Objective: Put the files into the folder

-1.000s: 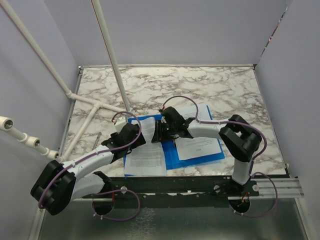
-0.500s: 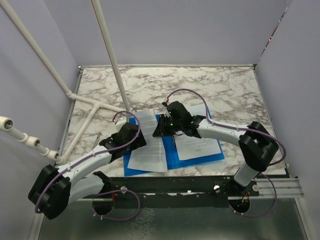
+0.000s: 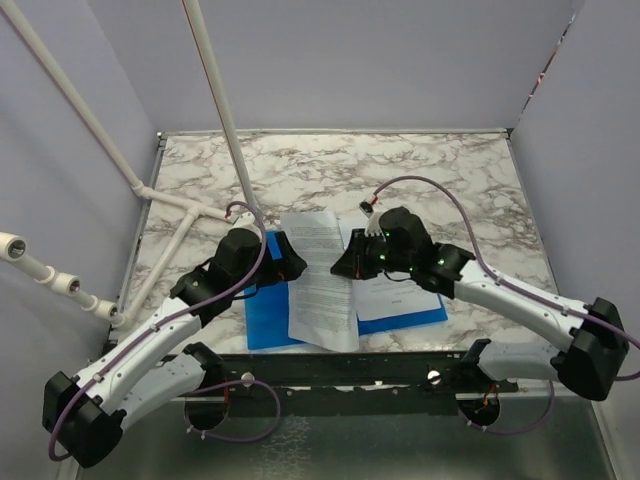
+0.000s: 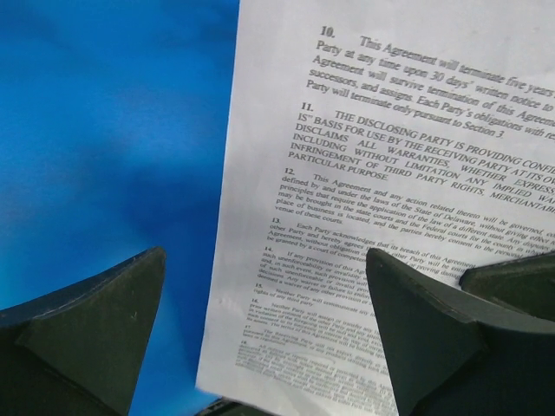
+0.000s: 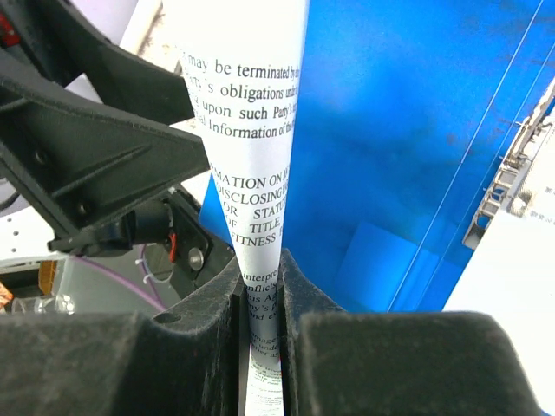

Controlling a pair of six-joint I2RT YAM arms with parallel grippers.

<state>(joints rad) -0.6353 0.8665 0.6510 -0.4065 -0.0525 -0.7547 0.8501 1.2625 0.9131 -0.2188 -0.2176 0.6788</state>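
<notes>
The blue folder [image 3: 265, 322] lies open on the marble table, and its blue inside [image 4: 104, 130] shows at the left of the left wrist view. One of the files, a printed white sheet [image 3: 322, 285], is lifted on edge above the folder's middle. My right gripper [image 3: 346, 266] is shut on that sheet's right edge, and the paper [image 5: 260, 130] rises out of its closed jaws [image 5: 262, 299]. My left gripper [image 3: 290, 262] stands open just left of the sheet, which hangs between its fingers [image 4: 269, 338] untouched. A second sheet [image 3: 397, 297] lies flat on the folder's right half.
White pipes [image 3: 215, 100] slant across the back left of the table. The folder's metal clip [image 5: 512, 178] shows beside the second sheet. A black rail [image 3: 400, 365] runs along the near edge. Grey walls close in the table.
My right gripper has shut on the sheet that lay on the folder's left half and drawn it up and to the right. The left gripper, still open, has moved forward beside it.
</notes>
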